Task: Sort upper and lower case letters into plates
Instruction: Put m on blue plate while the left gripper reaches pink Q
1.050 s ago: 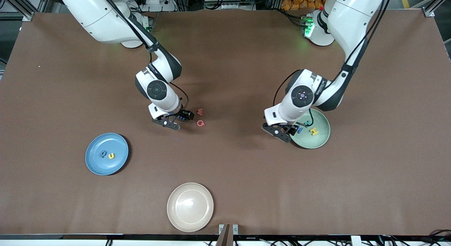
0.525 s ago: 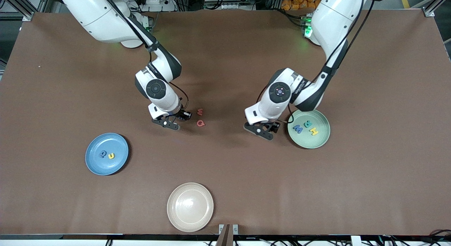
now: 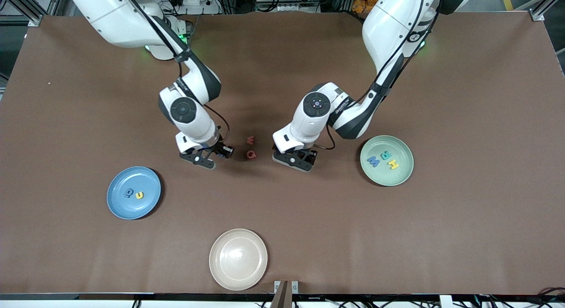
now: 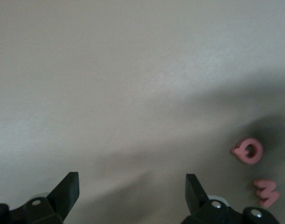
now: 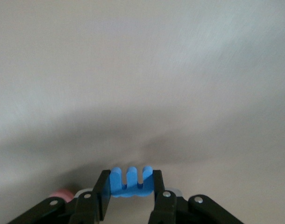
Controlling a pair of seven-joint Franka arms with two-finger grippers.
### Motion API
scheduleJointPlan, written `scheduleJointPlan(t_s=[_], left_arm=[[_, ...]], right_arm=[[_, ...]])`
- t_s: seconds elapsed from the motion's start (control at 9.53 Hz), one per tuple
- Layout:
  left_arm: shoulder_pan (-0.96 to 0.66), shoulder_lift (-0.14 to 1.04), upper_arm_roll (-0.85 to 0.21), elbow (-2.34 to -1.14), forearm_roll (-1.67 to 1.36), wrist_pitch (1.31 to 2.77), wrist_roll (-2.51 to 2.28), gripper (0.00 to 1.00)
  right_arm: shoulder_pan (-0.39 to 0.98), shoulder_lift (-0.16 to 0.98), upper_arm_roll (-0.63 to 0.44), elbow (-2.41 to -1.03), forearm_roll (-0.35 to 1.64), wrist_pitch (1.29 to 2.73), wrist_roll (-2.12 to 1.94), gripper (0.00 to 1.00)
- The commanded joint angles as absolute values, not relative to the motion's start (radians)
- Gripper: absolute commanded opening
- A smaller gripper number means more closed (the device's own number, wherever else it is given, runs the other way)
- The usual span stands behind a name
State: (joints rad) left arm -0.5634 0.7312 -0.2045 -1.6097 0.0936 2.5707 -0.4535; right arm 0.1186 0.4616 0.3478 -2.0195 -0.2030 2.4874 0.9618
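Right wrist view shows the right gripper [image 5: 131,189] clamped on a blue letter [image 5: 131,181], over bare table beside two red letters [image 3: 250,148]; the left gripper [image 4: 132,193] stands wide apart with nothing in it, over the table just beside those letters; the blue plate [image 3: 117,206] lies toward the right arm's end, the green plate [image 3: 404,175] toward the left arm's end; both carry letters.

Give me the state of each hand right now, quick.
Left hand: open, empty, over the table by the pink letters.
Right hand: shut on a blue letter.
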Motion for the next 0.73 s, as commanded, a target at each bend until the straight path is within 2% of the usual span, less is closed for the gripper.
scheduleJointPlan(t_s=[0.0,0.21,0.42,0.63], left_arm=[[-0.683,0.762,-0.131,-1.583,0.087,2.67,-0.537,1.0],[-0.892,0.829,0.056,-1.521,0.086,2.753,-0.673,1.0],[-0.988,0.923,0.139,-1.421,0.086,2.758,-0.8,1.0],[-1.063,0.933,0.205,-1.414,0.086,2.764,-0.842,1.0]], right_arm=[[0.008,0.448,0.354,-1.953,-0.229,2.39,0.811,0.0],[-0.105,0.453,0.354,-1.931,-0.229,2.375,0.642,0.0],[-0.193,0.456,0.351,-1.908,-0.232,2.352,0.498,0.0],[-0.256,0.466,0.333,-1.901,-0.277,2.35,0.401,0.0]])
